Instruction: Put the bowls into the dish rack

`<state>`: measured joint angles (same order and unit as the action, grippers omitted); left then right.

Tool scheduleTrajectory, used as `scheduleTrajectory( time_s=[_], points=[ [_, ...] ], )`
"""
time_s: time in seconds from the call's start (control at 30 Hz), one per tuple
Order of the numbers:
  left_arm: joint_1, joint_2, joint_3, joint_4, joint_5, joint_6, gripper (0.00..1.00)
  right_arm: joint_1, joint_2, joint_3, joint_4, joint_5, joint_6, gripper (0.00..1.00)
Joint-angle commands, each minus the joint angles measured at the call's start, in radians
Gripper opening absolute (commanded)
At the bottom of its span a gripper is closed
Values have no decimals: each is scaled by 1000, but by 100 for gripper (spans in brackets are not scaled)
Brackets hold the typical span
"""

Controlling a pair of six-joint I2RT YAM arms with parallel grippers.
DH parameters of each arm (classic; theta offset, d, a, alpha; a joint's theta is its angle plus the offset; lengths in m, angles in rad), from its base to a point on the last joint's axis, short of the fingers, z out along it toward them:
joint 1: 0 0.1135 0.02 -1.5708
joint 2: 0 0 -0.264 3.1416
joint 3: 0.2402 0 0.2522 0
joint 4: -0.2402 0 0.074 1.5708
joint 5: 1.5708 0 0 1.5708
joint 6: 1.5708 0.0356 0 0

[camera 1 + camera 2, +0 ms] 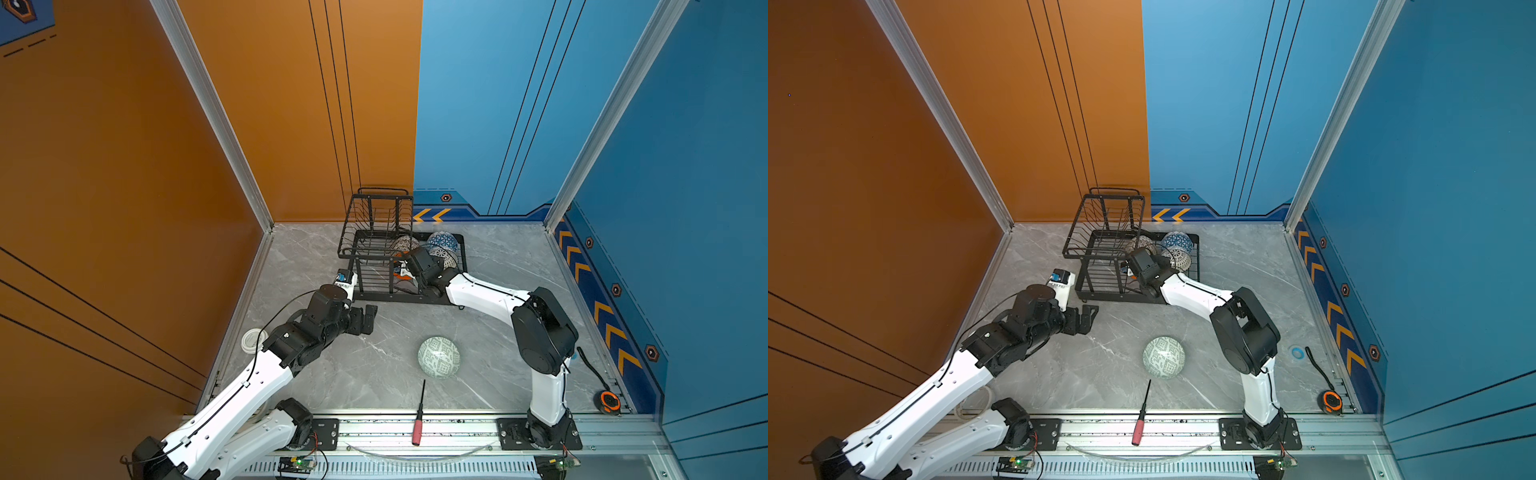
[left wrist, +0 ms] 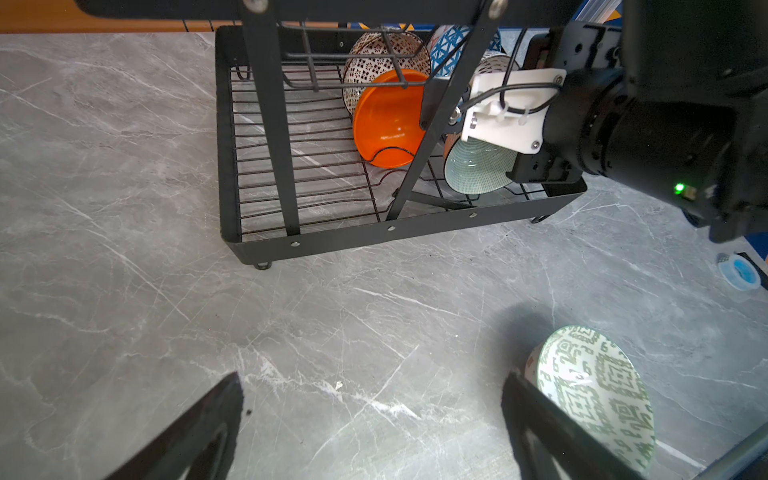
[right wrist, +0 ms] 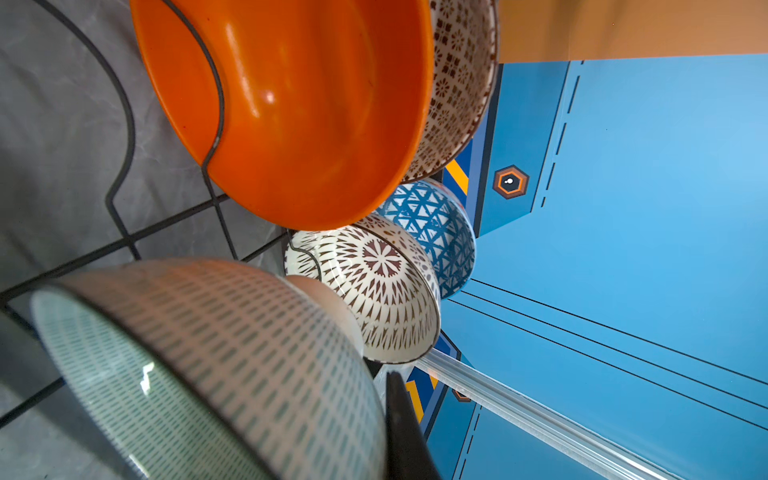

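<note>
The dish rack (image 1: 395, 297) stands at the back of the tabletop (image 1: 374, 374), with five bowls (image 2: 386, 120) on edge in its tray. There the right tool (image 2: 513, 168) is closed on the mint bowl (image 2: 478, 170) at its rim. The grey-green bowl (image 1: 439, 357) sits on the tabletop, and the left tool (image 1: 368, 320) hangs wide open and empty.

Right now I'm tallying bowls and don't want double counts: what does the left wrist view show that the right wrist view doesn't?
Only the left wrist view: the grey-green patterned bowl on the table, outside the dish rack, and the left gripper, jaws open. Only the right wrist view: the blue wall's hexagon marker. Both: the orange bowl, mint bowl, cream dotted bowl, blue triangle bowl and lattice bowl, all in the rack.
</note>
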<state>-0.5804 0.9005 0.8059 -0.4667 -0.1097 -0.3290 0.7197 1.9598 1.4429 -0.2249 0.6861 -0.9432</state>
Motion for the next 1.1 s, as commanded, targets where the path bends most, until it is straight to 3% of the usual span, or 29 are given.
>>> scheduleTrajectory(
  time_s=[0.0,0.17,1.07],
  points=[
    [13,-15,-11,-17,21,7,98,1,18,64,-38,30,44,0],
    [15,-18,-14,-16,22,5,98,-2,52,125,-100,53,94,0],
    [19,-16,-17,-16,35,3,98,38,142,191,-56,139,229,0]
  ],
)
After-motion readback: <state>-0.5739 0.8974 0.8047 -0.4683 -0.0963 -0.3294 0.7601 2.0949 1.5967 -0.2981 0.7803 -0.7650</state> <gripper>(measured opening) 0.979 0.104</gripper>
